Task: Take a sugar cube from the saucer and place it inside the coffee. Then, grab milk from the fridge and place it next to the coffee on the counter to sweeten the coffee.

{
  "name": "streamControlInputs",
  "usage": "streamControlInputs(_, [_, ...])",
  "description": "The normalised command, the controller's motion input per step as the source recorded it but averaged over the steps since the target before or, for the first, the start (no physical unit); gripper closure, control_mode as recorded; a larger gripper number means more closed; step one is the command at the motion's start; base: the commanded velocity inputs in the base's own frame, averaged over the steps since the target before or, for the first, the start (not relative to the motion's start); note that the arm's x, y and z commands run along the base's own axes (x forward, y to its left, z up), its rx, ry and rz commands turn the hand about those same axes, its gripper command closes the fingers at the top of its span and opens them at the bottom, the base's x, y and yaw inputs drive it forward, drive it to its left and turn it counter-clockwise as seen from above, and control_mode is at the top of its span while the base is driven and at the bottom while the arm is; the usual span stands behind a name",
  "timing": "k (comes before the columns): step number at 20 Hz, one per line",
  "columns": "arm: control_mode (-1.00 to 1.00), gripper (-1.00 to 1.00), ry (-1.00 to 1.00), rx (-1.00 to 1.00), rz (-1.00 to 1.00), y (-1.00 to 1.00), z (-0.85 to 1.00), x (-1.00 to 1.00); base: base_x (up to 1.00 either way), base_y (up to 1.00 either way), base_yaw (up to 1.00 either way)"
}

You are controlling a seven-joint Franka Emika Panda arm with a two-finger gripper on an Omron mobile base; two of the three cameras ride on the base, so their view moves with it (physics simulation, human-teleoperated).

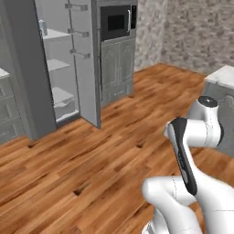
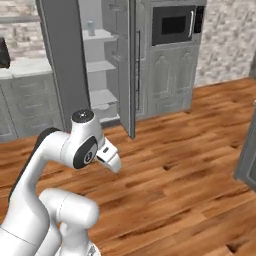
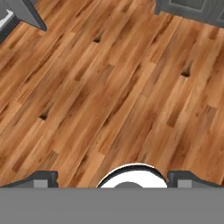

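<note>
While the arm is folded in close over the base, the gripper (image 3: 112, 175) points down at bare wooden floor (image 3: 109, 87), its two dark fingertips (image 3: 41, 178) set far apart at the bottom corners of the hand view with nothing between them, so the fingers are released and carry no load; by that, the milk leg of the job looks to be in hand but not yet begun in earnest, since the carton has not been picked up; whether the sugar cube already went into the coffee cannot be judged, as mug and saucer lie outside these pictures. Farther off, the fridge (image 2: 60, 65) stands with its door (image 2: 131, 70) swung wide and pale shelves showing; what remains is to drive up, reach in, take the milk (image 2: 90, 27) and carry it to the counter (image 2: 25, 66). The right base view gives the small pale carton on the top shelf and a strip of counter left of the fridge; the left base view shows the same shelves more side-on, where a pale shape at the upper shelf's edge may be the carton, though I cannot tell; beyond sits a built-in oven (image 1: 116, 20).
</note>
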Motion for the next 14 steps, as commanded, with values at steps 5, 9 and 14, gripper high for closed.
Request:
streamControlInputs(5, [1.0,-1.0,0.0,0.0,0.0,0.0,0.0,0.0,0.97,0.0,0.64])
streamControlInputs(9, [1.0,-1.0,0.0,0.0,0.0,0.0,0.0,0.0,1.0,-0.04,0.5])
streamControlInputs(14, [1.0,-1.0,0.0,0.0,0.0,0.0,0.0,0.0,1.0,-0.25,0.33])
